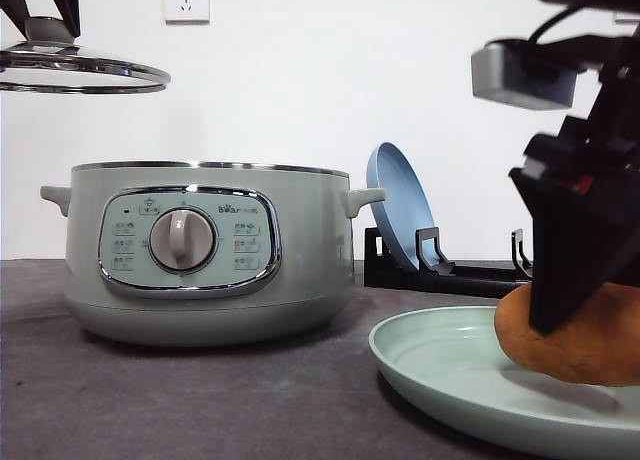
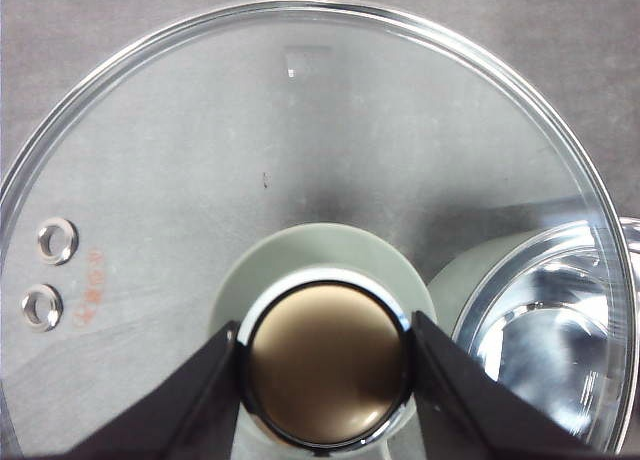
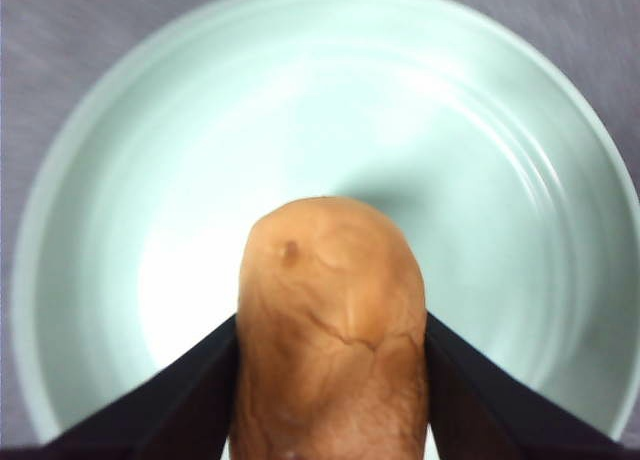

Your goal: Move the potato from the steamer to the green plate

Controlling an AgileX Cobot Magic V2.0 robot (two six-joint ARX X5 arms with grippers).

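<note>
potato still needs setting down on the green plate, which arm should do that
The right. Its pincer is shut on the potato directly over the green plate, so it need only lower and open. The left pincer is busy holding the glass lid up above the steamer.

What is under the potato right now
The green plate lies directly beneath the potato, which the right gripper holds. The potato hides the plate patch below it, so contact cannot be judged.

The right gripper (image 1: 575, 280) holds the potato (image 1: 580, 335) low over the green plate (image 1: 450, 370), beside the open steamer (image 1: 205, 250).
</note>
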